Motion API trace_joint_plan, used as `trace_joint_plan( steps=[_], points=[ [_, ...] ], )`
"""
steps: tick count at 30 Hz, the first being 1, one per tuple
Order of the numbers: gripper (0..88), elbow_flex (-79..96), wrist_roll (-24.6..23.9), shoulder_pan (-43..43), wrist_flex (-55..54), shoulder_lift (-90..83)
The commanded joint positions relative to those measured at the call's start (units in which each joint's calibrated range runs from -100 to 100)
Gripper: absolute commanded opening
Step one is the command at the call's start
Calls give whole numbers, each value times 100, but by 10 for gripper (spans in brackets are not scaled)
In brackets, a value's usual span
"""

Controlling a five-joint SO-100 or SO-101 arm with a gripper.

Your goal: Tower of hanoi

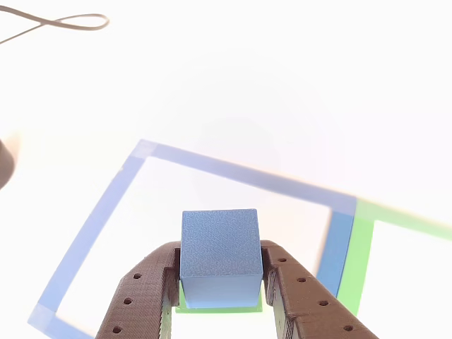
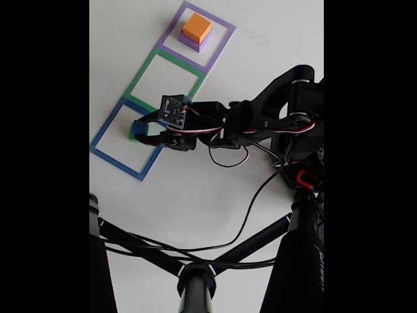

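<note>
Between the hand's (image 1: 220,300) fingers — blue cube (image 1: 220,244), atop green block (image 1: 219,308).

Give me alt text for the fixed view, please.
A dark robot arm reaches left, its tool around a blue cube on a green block inside a blue tape square. An orange block tops a purple one in the purple square.

Counter (image 2: 195,189): white. Cube (image 1: 219,248) blue, on green block (image 1: 185,304). End effector (image 1: 219,286): dark brown, finely ribbed, dotted with small holes. Tape squares: blue (image 2: 104,128), green (image 2: 144,68), purple (image 2: 221,44). Far corner stack: orange block (image 2: 196,27) over purple block (image 2: 201,45). Arm (image 2: 273,114) black.
</note>
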Motion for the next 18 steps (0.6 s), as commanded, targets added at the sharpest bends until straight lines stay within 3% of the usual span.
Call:
trace_joint_plan(
  steps=[1,18],
  points=[
    [41,-281,0,106,-227,132],
    [43,-418,0,-19,-405,471]
  ],
)
